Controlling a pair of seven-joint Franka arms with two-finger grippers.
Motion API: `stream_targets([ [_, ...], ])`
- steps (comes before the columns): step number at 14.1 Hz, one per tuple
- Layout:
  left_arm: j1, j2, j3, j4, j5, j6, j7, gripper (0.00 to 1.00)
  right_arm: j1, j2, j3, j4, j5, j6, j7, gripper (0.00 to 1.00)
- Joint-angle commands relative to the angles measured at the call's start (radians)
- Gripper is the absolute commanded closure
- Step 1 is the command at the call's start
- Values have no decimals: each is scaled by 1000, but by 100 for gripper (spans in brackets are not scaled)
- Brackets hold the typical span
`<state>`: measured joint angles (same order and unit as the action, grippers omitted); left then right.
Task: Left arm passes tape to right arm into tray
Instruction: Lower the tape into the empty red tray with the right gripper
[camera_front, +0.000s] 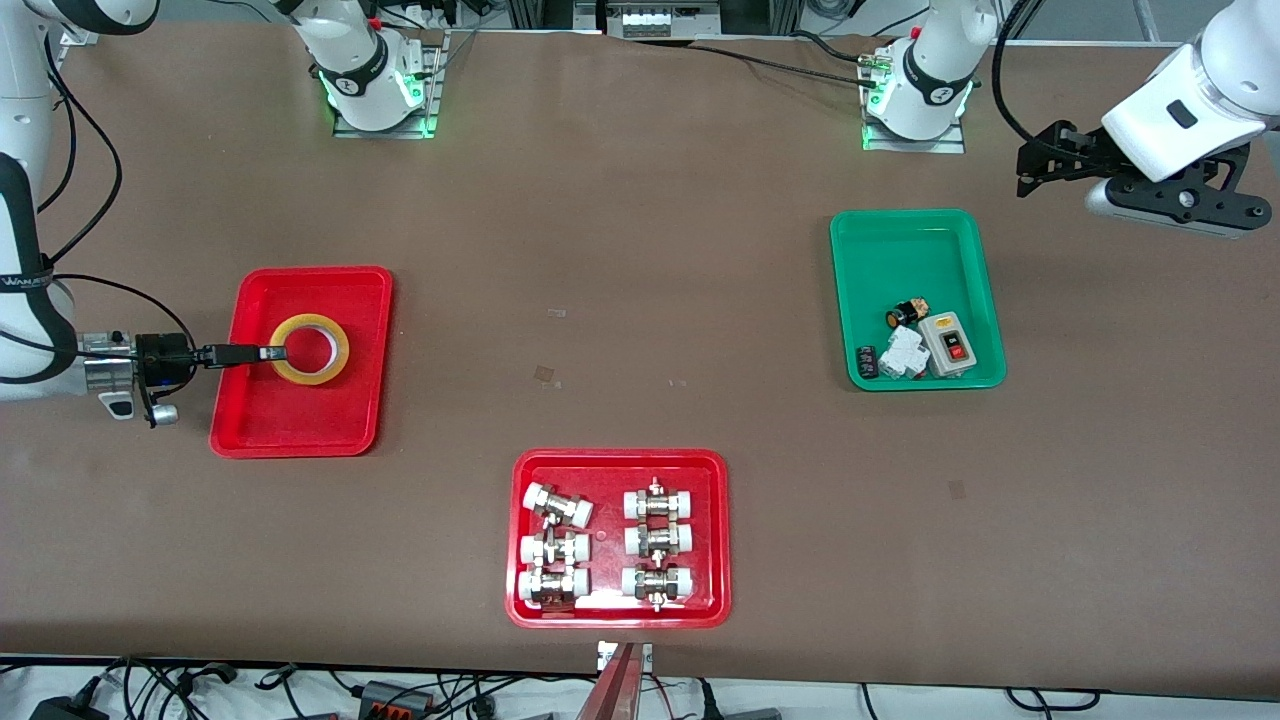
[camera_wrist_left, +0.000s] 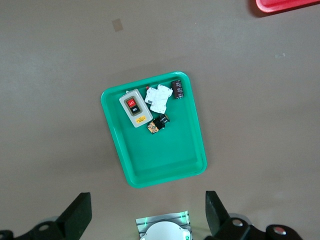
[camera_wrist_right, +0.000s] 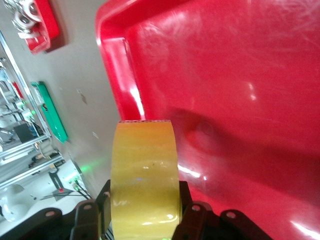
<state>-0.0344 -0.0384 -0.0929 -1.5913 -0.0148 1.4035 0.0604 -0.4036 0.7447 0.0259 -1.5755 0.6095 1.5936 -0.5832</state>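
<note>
Over the red tray (camera_front: 300, 420) at the right arm's end of the worktop (camera_front: 640, 300), we see the right tool (camera_front: 268, 354). Its fingers are clamped on the tape (camera_front: 311, 348), one on each flat face of the roll. In the front view the yellow roll shows its round hole to us and sits over the part of the tray that is farther from the front camera. We cannot tell if the tape touches the tray floor. In the right wrist view the tape (camera_wrist_right: 145, 175) fills the middle, with the shiny red tray (camera_wrist_right: 225, 90) under it.

Up in the air we see the left tool (camera_wrist_left: 147, 212), over the worktop near the green tray (camera_front: 915, 240), at the left arm's end of the worktop. Its fingers are wide apart and hold nothing. The left arm is moving there. Small switches and parts lie in the green tray. Nearer to the front camera we see a wider red tray (camera_front: 620, 612) with metal fittings in it.
</note>
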Motion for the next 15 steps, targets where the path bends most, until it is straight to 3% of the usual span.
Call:
stream_targets([
  [1, -21, 6, 38, 2, 45, 18, 29, 0, -23, 7, 23, 11, -27, 17, -38, 62],
  [3, -7, 11, 38, 13, 45, 72, 39, 0, -21, 10, 23, 11, -25, 20, -40, 47],
  [4, 7, 23, 38, 40, 44, 75, 38, 0, -20, 12, 23, 11, -17, 20, -40, 14],
  [5, 11, 38, 38, 72, 42, 74, 35, 0, -21, 16, 23, 9, -14, 20, -43, 0],
  [11, 18, 54, 38, 71, 19, 155, -82, 0, 6, 10, 23, -20, -83, 127, -116, 0],
  [15, 36, 66, 38, 48, 15, 227, -88, 0, 35, -102, 23, -11, -216, 129, -42, 0],
])
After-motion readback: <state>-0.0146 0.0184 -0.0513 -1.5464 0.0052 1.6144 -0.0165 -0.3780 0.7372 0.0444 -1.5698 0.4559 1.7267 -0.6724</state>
